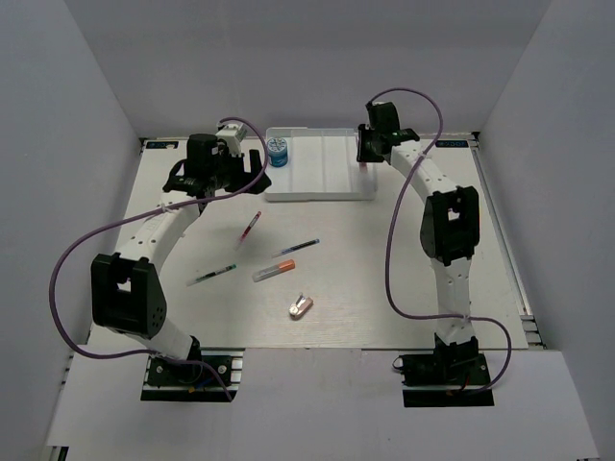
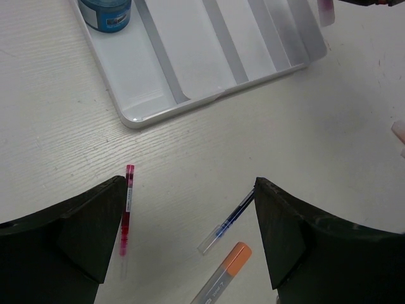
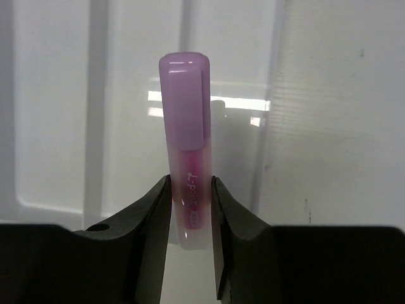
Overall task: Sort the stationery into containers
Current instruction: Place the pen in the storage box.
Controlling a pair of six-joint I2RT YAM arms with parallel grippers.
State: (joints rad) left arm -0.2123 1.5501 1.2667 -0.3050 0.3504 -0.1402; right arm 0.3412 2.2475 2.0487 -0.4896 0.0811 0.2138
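The white divided tray (image 1: 322, 178) stands at the back middle, with the blue roll (image 1: 279, 152) in its leftmost compartment. My right gripper (image 1: 364, 161) is shut on a pink marker with a lilac cap (image 3: 186, 120) and holds it over the tray's rightmost compartment (image 3: 234, 76). My left gripper (image 1: 206, 188) is open and empty, above the table left of the tray. In the left wrist view (image 2: 190, 190) a red pen (image 2: 126, 212), a blue pen (image 2: 229, 221) and an orange marker (image 2: 224, 275) lie below it. The tray (image 2: 190, 104) and roll (image 2: 106, 12) lie beyond.
On the table in front of the tray lie the red pen (image 1: 250, 228), the blue pen (image 1: 296, 250), the orange marker (image 1: 274, 270), a dark pen (image 1: 216, 274) and a small pinkish eraser (image 1: 301, 306). Purple cables loop beside both arms.
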